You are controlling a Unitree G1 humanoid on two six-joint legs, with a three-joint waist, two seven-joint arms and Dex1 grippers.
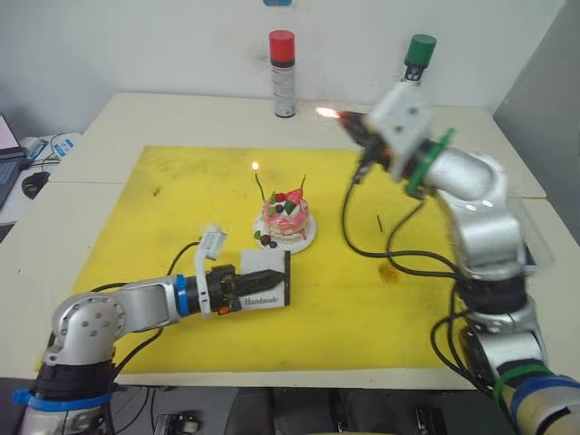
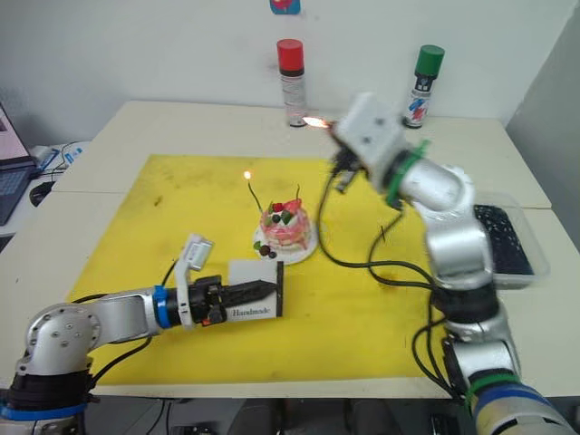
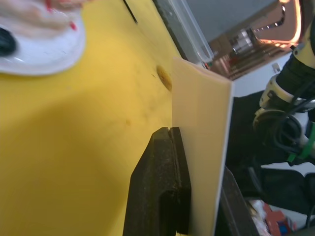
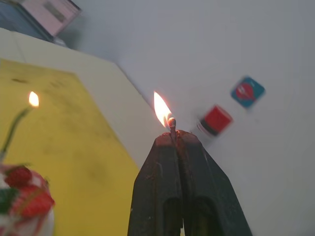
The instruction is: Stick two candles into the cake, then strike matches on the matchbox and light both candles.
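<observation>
The pink-and-white cake [image 1: 286, 217] sits on its white plate [image 1: 305, 241] in the middle of the yellow mat. Two thin candles stand in it: the left candle [image 1: 261, 188] carries a small flame, the right candle [image 1: 302, 187] is unlit. My left gripper [image 1: 246, 284] is shut on the white matchbox [image 1: 265, 288], held a little above the mat just in front of the cake. My right gripper [image 4: 176, 135] is raised behind and right of the cake, shut on a burning match [image 4: 171, 123] whose flame stands well apart from the candles. Another short dark match [image 1: 379, 221] lies on the mat to the right.
A red-capped spray can [image 1: 283, 74] and a green-capped can [image 1: 418, 59] stand at the table's back edge. A clear tray [image 2: 507, 243] with dark contents lies at the right. The yellow mat [image 1: 136, 236] covers the middle. My right arm's black cable [image 1: 362, 245] loops over the mat.
</observation>
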